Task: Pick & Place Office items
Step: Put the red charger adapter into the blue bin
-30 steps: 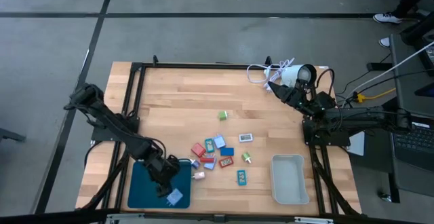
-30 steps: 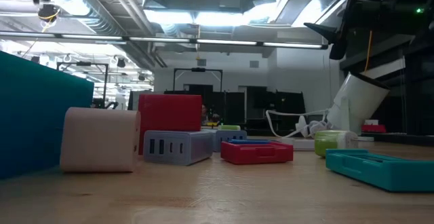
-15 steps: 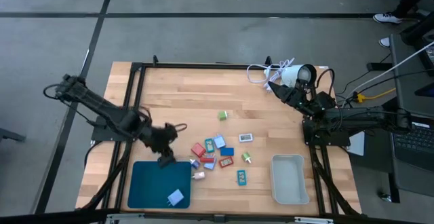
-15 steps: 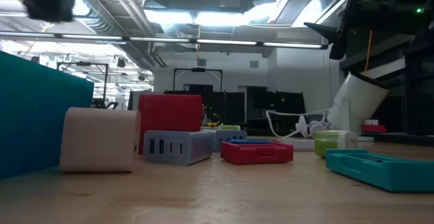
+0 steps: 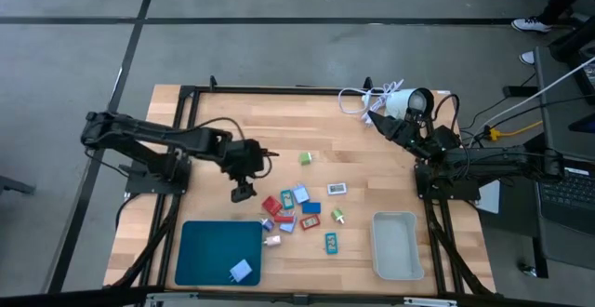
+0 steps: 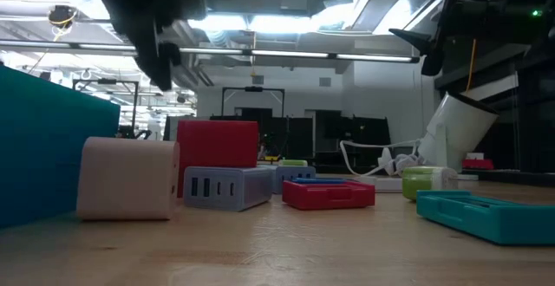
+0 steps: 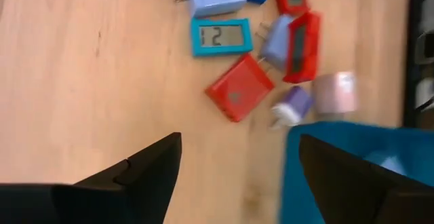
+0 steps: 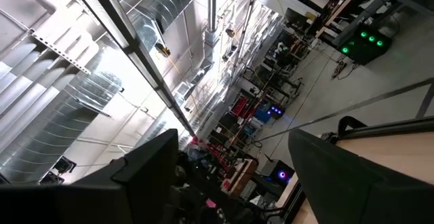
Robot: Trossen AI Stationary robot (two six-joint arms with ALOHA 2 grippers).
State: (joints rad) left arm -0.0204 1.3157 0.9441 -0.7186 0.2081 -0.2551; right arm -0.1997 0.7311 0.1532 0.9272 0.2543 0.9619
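The office items point(image 5: 296, 206) lie in a loose cluster mid-table: red, blue, teal and pink pieces flat on the wood. A green piece point(image 5: 305, 159), a white one point(image 5: 337, 189) and a teal one point(image 5: 331, 242) lie apart. One light-blue piece point(image 5: 240, 271) lies in the blue tray point(image 5: 204, 251). My left gripper point(image 5: 244, 192) hangs open above bare wood just left of the cluster; its wrist view shows a red square piece point(image 7: 239, 88) and a teal display piece point(image 7: 221, 36) ahead of the gripper point(image 7: 234, 176). My right gripper point(image 8: 234, 176) waits open by the white lamp point(image 5: 406, 102).
A white bin point(image 5: 394, 245) stands near the table's right near corner. The lamp's cord point(image 5: 358, 100) lies coiled at the far edge. Black frame rails run along the table's left and right sides. Bare wood lies between the cluster and the far edge.
My left gripper has risen from over the blue tray and moved toward the far edge and a little right, ending left of the item cluster. The light-blue piece has stayed in the tray.
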